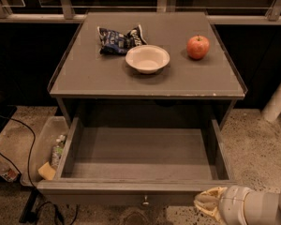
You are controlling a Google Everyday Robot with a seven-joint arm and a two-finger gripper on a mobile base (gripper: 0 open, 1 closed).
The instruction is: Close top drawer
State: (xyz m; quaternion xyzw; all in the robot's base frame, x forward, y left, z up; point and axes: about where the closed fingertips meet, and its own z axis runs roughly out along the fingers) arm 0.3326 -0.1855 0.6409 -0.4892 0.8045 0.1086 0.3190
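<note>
**Fully out: the top drawer [136,186], with the tool [207,204] at its front**

Nearest, at 5 o'clock in the view, the pale tool sits at the end of a white rounded arm [246,205] that comes in from the lower right corner. It lies just beside the right end of the drawer's front panel. Whether it touches the panel cannot be told, but it is slightly spread.

At 6 o'clock the small round metal knob [145,201] sits at the centre of that front panel, left of the tool and apart from it. The top drawer is drawn far out from the grey cabinet toward the camera, with its floor and side walls in plain sight.

At 8 o'clock a clear bin [41,139] stands on the speckled floor against the drawer's left side. It holds a bottle [57,150] and a yellow sponge [47,171]. A dark cable [28,137] curls beside it.

Farther back is the cabinet's flat surface [93,76]. A white bowl [147,58] stands near 12 o'clock, a red apple [198,47] at 1 o'clock well apart from it, and a crumpled dark blue snack bag [116,40] at 11 o'clock, just behind the bowl.
</note>
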